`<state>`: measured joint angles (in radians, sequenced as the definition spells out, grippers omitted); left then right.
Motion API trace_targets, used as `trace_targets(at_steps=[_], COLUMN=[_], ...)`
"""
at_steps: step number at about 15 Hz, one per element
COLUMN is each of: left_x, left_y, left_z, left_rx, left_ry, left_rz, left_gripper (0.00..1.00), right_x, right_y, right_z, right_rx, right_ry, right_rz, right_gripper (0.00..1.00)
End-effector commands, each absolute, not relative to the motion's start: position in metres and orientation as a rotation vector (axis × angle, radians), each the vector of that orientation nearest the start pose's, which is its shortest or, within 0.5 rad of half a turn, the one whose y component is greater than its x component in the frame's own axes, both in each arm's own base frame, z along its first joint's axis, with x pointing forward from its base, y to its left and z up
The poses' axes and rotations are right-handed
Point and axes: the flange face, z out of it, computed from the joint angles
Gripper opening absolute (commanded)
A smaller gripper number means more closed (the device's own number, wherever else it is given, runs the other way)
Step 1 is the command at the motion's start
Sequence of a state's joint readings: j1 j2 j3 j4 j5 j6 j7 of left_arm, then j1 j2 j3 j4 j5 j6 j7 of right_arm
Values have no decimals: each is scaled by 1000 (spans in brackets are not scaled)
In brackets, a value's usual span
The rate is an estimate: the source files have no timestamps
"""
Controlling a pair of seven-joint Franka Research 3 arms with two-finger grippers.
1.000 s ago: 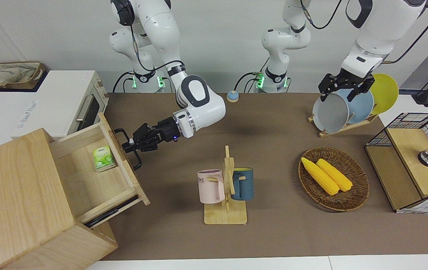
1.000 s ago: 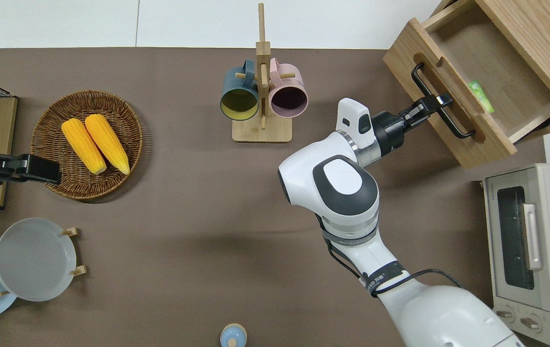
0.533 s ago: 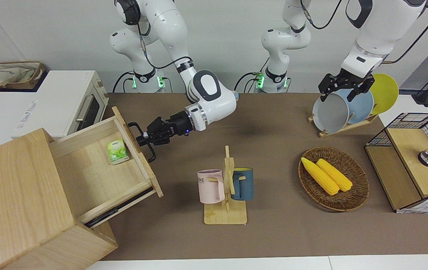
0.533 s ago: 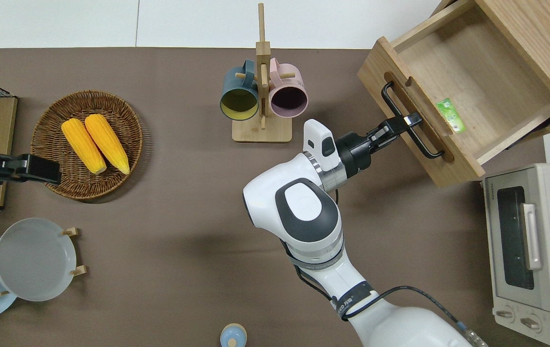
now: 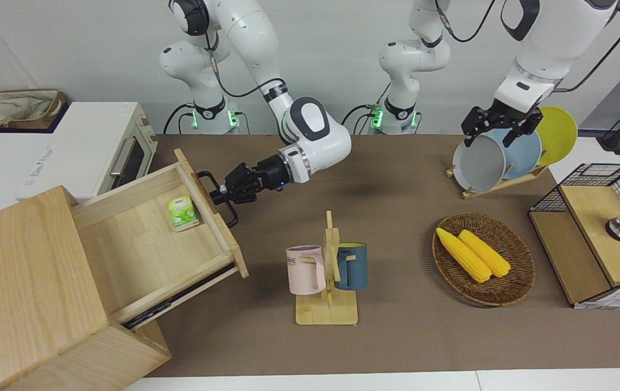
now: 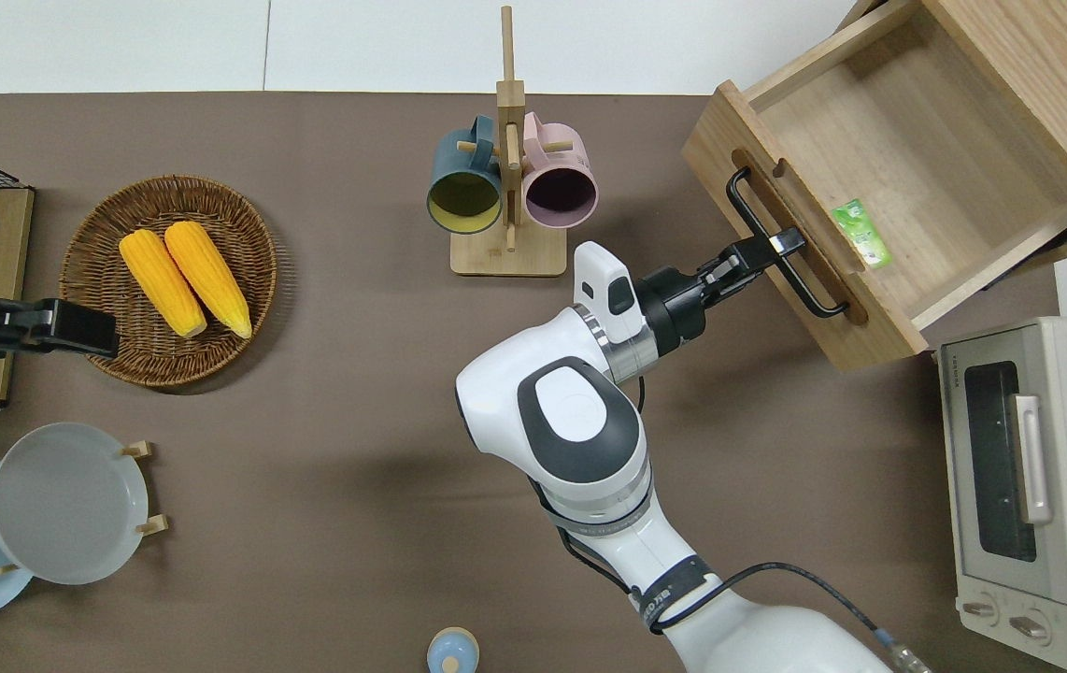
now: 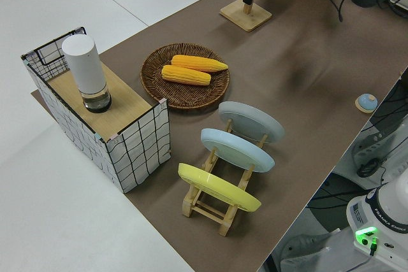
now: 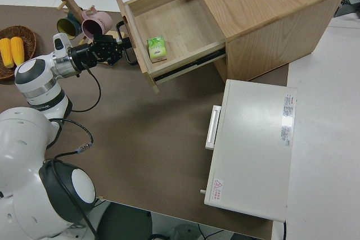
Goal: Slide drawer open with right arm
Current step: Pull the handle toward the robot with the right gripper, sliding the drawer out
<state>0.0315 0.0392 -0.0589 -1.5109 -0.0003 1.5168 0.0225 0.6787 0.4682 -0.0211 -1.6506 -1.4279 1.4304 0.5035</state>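
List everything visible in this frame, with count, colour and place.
Drawer: 1, pale wood, pulled out of wooden box
Green packet: 1, in drawer
Toaster oven: 1, white, right arm's end
Mug rack: 1, holding pink and blue mugs
Basket: 1, wicker, two yellow corn cobs
Plate rack: 1, yellow, blue, grey plates
Wire-mesh box: 1, left arm's end
Right gripper: shut on black drawer handle
Left arm: parked

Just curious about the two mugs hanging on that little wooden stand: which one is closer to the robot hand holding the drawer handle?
The pink mug. It hangs on the stand's side toward the right hand; the dark blue mug hangs on the opposite side.
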Motion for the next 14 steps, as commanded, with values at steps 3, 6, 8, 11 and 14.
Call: trace_targets(at_steps=[3, 6, 8, 11, 14], left_x=[563, 563, 563, 563, 563], left_y=[-13, -13, -13, -13, -13], left_z=[630, 630, 629, 629, 630], left_rx=[-3126, -3126, -3126, -3126, -3126], left_ry=[94, 94, 94, 94, 94], left_rz=[60, 60, 62, 62, 60], left_gripper=[993, 993, 993, 993, 993], right_x=[573, 573, 574, 574, 574], right_y=[324, 324, 323, 323, 323], right_z=[416, 414, 413, 410, 411], right_rx=[1534, 1529, 1527, 1525, 1528], right_ry=[449, 452, 452, 455, 444], right_rz=[300, 290, 289, 285, 296], right_gripper=[0, 0, 89, 719, 987])
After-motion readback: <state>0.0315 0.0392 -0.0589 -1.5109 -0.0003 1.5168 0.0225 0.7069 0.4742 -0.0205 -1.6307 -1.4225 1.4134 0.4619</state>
